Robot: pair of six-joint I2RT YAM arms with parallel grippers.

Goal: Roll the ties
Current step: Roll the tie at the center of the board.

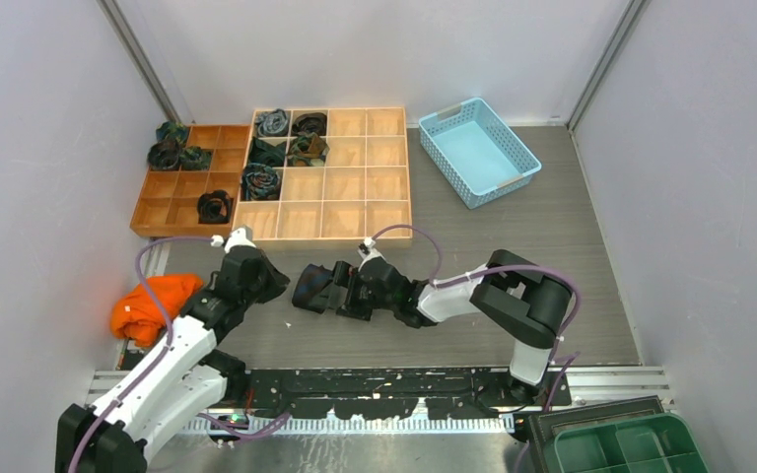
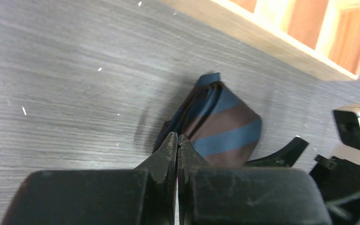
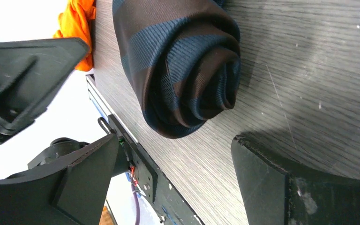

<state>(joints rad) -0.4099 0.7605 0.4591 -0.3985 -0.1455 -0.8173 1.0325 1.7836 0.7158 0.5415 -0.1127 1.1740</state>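
Note:
A rolled tie, brown with blue stripes, lies as a coil on the grey table between my two grippers. My left gripper is shut with nothing between its jaws, and its tips sit at the near left edge of the tie. My right gripper is open just right of the coil. In the right wrist view the coil lies in front of the open gripper, apart from both fingers. Several more rolled ties sit in the wooden trays.
A light wooden grid tray and a darker one stand at the back left. A light blue basket is at the back right. An orange cloth lies left of the left arm. A green bin is at the near right.

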